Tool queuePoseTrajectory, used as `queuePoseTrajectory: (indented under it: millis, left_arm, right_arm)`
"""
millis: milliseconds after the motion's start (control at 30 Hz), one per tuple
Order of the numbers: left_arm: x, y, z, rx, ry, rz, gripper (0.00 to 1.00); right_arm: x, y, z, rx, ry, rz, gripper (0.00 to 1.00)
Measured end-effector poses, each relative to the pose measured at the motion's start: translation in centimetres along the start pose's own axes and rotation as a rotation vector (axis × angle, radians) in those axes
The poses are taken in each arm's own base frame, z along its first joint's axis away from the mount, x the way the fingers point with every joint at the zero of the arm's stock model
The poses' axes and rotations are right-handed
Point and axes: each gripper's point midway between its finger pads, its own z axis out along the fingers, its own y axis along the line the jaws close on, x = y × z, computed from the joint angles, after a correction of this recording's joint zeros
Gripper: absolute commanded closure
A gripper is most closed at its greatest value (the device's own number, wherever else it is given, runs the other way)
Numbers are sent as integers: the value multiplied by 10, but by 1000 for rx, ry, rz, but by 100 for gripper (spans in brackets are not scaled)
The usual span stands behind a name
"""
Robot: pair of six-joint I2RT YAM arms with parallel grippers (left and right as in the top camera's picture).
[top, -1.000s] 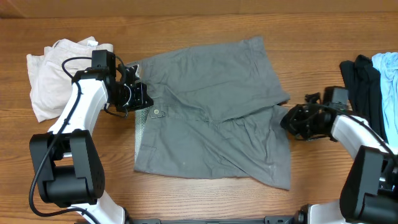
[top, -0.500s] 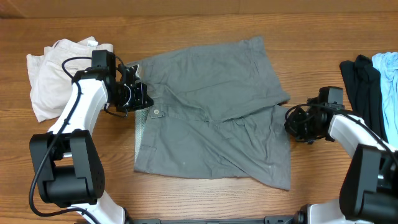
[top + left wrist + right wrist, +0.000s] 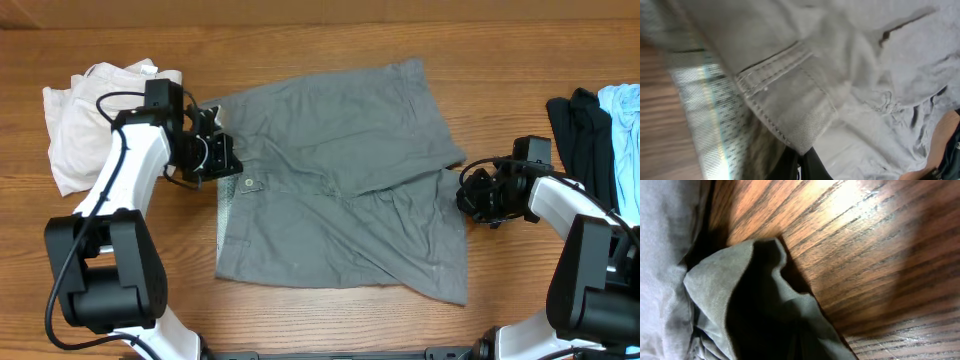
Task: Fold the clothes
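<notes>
The clothes, a pair of grey shorts (image 3: 340, 180), lie spread across the middle of the wooden table with the waistband to the left and the legs to the right. My left gripper (image 3: 224, 163) is at the waistband's left edge, next to the button. In the left wrist view its black fingertips (image 3: 812, 162) are pressed together on a corner of the waistband (image 3: 790, 105). My right gripper (image 3: 466, 193) is at the shorts' right edge. In the right wrist view a fold of grey hem (image 3: 740, 280) runs into the dark between the jaws, hiding them.
Cream-white shorts (image 3: 85, 110) lie bunched at the back left, behind my left arm. A black garment (image 3: 580, 125) and a light blue one (image 3: 622, 120) sit at the right edge. Bare wood (image 3: 300, 325) lies in front of the shorts.
The right wrist has shifted and turned a little at the hem. The left arm has edged slightly left. The shorts lie much as before.
</notes>
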Motion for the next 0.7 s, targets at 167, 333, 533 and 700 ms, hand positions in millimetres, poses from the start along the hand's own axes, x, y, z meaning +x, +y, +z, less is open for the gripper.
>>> queuePoseTrajectory:
  millis: [167,333,533,700]
  left_arm:
    - [-10,17,-19,-41,-32,-42,96]
    - [-4,39,-23,-140,-13,-72,96]
    - [-3,54,-26,-227,-12,-61,45]
    - [-3,61,-28,-267,-12,-55,0]
  right_arm:
    - [0,0,0,-1,3,10,96]
    - [0,0,0,-5,6,15,96]
    - [0,0,0,-5,6,17,96]
    - [1,1,-1,-11,14,26,81]
